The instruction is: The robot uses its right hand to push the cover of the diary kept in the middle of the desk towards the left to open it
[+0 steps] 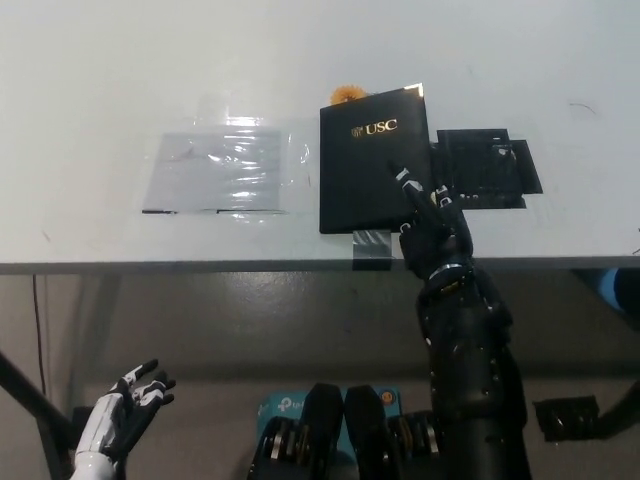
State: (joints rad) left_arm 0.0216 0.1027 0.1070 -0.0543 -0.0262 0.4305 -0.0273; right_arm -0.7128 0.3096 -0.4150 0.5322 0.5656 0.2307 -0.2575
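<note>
The black diary with gold "USC" letters lies closed near the middle of the front edge of the white tabletop. The black right hand reaches over the front edge and lies on the lower right part of the cover, with its fingers spread and holding nothing. A black patch lies on the tabletop just beside the diary, towards the right edge. A clear plastic sheet lies towards the left edge. The white left hand hangs below the tabletop at the lower left, fingers apart and empty.
</note>
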